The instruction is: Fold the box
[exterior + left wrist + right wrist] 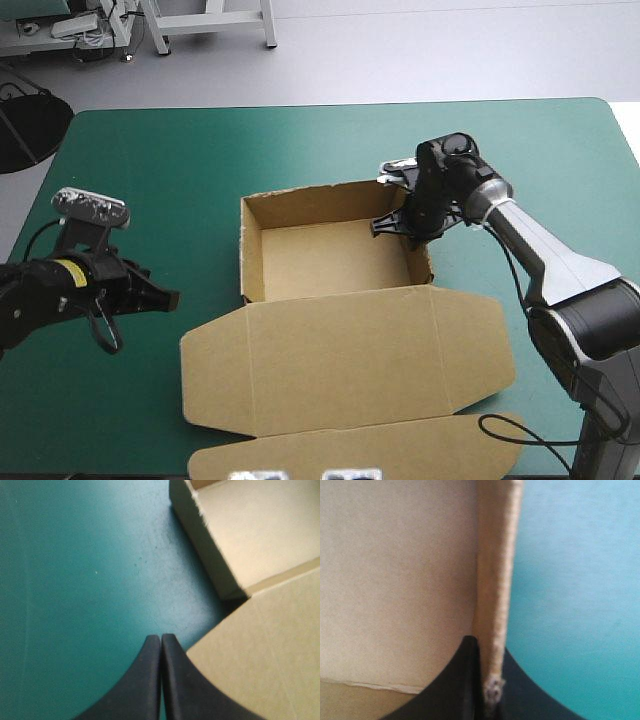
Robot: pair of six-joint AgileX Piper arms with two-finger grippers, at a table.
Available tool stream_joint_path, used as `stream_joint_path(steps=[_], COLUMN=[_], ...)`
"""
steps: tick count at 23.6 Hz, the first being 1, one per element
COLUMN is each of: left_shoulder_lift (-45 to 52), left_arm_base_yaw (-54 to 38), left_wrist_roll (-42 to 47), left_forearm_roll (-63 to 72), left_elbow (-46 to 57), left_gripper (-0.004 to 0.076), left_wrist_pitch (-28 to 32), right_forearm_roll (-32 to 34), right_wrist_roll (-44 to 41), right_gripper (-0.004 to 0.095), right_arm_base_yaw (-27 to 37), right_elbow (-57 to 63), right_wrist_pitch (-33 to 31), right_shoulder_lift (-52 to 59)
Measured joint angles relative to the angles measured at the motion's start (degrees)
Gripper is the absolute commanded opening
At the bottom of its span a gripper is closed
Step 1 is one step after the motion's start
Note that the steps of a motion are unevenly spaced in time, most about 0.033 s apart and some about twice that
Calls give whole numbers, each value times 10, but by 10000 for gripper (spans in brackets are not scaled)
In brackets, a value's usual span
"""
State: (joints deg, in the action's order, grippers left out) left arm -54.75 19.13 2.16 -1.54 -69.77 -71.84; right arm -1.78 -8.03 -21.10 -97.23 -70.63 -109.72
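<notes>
Brown board forms the box [330,262], which sits near the middle of the table as an open tray. Its walls are raised, and its lid [350,360] lies flat toward the near edge, with the tuck flap [350,455] beyond the lid.

The right gripper [405,228] reaches down at the middle of the tray's right wall. In its wrist view the right wall [495,580] runs edge-on between the black fingers [465,680], which are all but closed with the board pinched between them. This grip looks meant to pull the tray over to the right.

The left gripper [165,298] is over the teal-green cover [150,180], apart from the tray's left wall and near the lid's left corner. Its fingers [150,680] meet in one point and hold nothing. It seems to be moving out of the way while the right arm works. From there it could readily come in to steady the left side.
</notes>
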Motion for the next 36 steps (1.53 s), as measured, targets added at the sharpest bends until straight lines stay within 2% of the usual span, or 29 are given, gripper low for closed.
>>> stream_joint_path(steps=[4, 12, 18, 19, 21, 24, 26, 32, 36], left_shoulder_lift=[51, 167, 235, 254, 275, 286, 287, 287, 287], left_arm_base_yaw=[0, 0, 0, 0, 0, 0, 0, 0, 0], left_wrist_roll=[12, 45, 76, 82, 88, 90, 90, 90, 90], left_forearm_roll=[-1, 0, -2, -2, -2, 2, 2, -2, -9], left_elbow=[58, 169, 252, 280, 316, 346, 358, 371, 371], left_gripper=[-9, -9, -9, -9, -9, -9, -9, -9, -9], left_wrist_pitch=[0, 0, 0, 0, 0, 0, 0, 0, 0], right_forearm_roll=[14, 34, 64, 75, 97, 156, 179, 198, 196], right_wrist_roll=[6, 46, 77, 80, 80, 80, 80, 92, 99], right_gripper=[-18, -18, -16, -10, 78, 382, 457, 445, 441], right_arm_base_yaw=[78, 288, 412, 443, 469, 477, 477, 477, 477], right_elbow=[2, 2, 3, 3, 3, 3, 3, 3, 3], right_wrist_pitch=[0, -1, -2, -3, -2, 15, 37, 41, 35], right_shoulder_lift=[19, 77, 83, 83, 84, 84, 84, 93, 153])
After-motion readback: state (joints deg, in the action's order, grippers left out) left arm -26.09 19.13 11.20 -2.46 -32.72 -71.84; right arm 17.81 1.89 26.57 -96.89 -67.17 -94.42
